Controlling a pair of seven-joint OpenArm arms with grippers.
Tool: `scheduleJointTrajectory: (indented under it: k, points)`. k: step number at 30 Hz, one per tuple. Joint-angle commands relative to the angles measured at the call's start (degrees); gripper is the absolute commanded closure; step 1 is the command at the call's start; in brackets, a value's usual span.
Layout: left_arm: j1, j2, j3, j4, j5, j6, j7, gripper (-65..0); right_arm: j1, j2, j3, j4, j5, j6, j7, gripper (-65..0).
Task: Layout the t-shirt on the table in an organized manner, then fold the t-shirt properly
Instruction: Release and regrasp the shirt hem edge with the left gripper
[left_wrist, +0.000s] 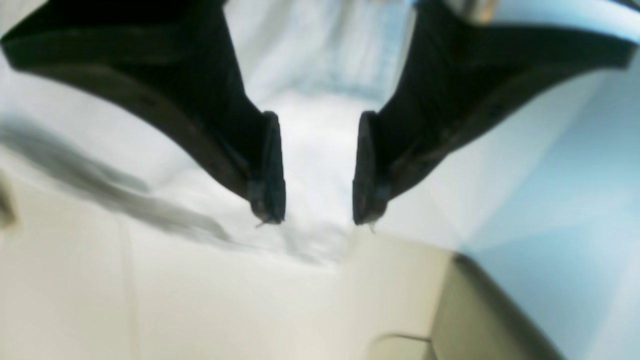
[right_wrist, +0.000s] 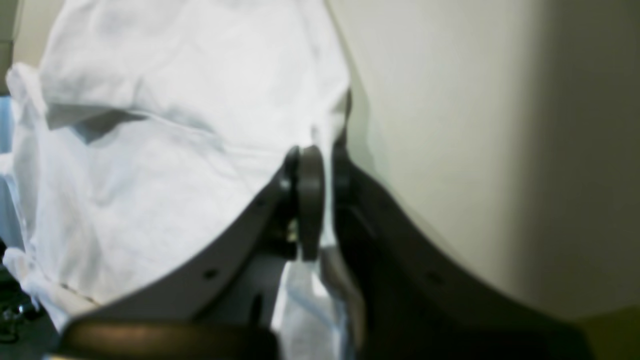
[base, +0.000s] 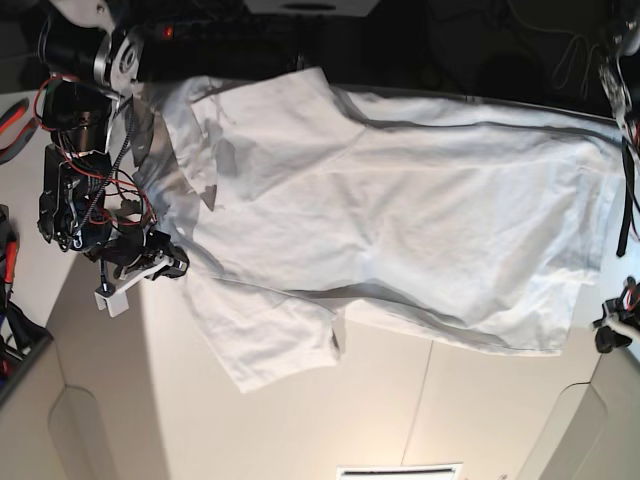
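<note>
The white t-shirt lies spread out and wrinkled across the white table, with one sleeve pointing toward the near edge. My right gripper is shut on the shirt's edge; fabric shows pinched between its fingers. In the base view this gripper sits at the shirt's left side by the sleeve. My left gripper is open and empty, its fingers hovering over the shirt's edge where it meets the table. In the base view it is barely visible at the right edge.
Dark equipment and cables line the far side of the table. A red item lies at the far left. A thin seam runs across the bare tabletop near the front. Rounded cut-outs mark the table's front corners.
</note>
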Motion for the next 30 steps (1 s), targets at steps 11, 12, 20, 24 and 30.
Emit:
scheduleJointTrajectory:
  k: [11,12,20,24,30]
  points:
    - [-24.15,-3.15,15.23,-43.67,4.74,4.59,-16.33,-26.2,1.14,0.59,-0.07,0.63,-0.44,-0.35,-0.83,0.0]
    - [-23.32,-2.97,16.52,-43.93,5.46,5.86,-17.05,-26.2,1.14,0.59,-0.07,0.63,-0.22,-0.35,-0.83,0.0]
    - [-18.25,-2.03,20.37,-43.91,7.1,10.1,-21.73,-26.2,1.14,0.74,-0.07,0.63,1.05,-0.17,-0.83,0.0]
    - [-18.29,-0.79,20.37,-43.91,7.13,10.1,-22.51,-26.2,1.14,0.72,-0.07,0.63,2.99,0.74,-0.85,0.0]
    - [-18.32,2.01,20.37,-43.91,7.98,10.29,-24.3,-26.2,1.14,0.76,-0.07,0.63,2.93,0.72,-0.85,0.0]
